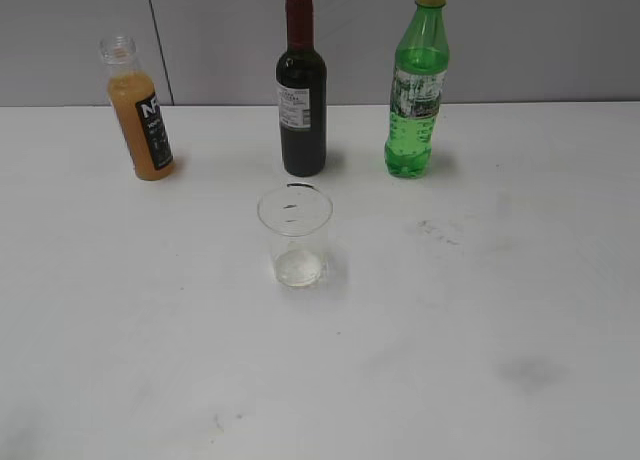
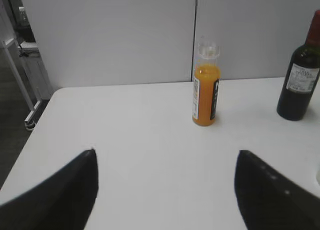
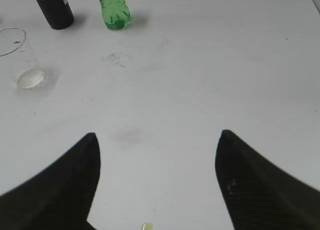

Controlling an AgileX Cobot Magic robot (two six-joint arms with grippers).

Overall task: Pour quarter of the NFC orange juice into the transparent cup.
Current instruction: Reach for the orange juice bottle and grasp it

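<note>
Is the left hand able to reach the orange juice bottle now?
Probably yes: the left hand is open, facing the orange juice bottle, with only bare table between them.

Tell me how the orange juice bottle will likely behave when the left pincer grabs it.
The NFC orange juice stands tall and narrow, so a sideways nudge could probably tip it. Its neck looks uncapped, so tilting likely spills. Mostly full of liquid, it should feel fairly heavy for its size, and the clear plastic may flex under a squeeze.
</note>
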